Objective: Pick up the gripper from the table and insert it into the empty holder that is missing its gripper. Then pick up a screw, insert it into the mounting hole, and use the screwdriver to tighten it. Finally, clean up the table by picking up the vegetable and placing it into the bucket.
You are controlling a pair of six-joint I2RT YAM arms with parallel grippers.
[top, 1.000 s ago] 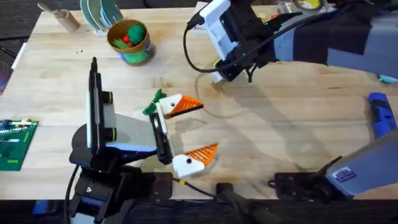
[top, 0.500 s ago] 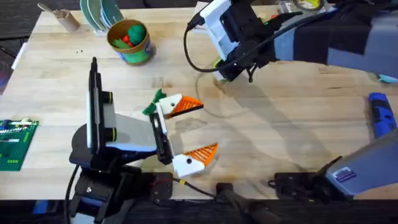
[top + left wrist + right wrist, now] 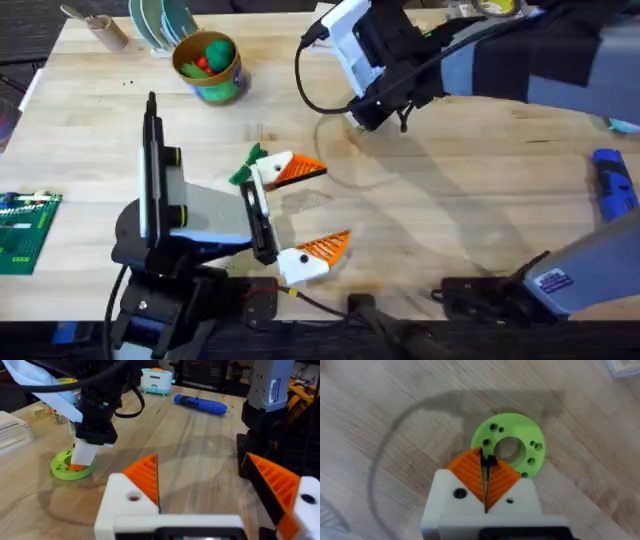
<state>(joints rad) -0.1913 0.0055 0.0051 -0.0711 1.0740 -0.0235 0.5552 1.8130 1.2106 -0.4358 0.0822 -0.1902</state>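
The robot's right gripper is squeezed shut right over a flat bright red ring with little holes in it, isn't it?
Almost. The right gripper is shut, its orange ribbed pads pressed together, and it is just over a flat plastic ring with little holes. But the ring is bright green, not red, as the right wrist view shows.

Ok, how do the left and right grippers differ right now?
The left gripper has its jaws wide apart; the right gripper has its jaws pressed together. The left gripper sits low near the arms' bases, beside the vegetable; the right gripper points down over the flat green disc farther across the table. Both have white mounts with orange ribbed pads.
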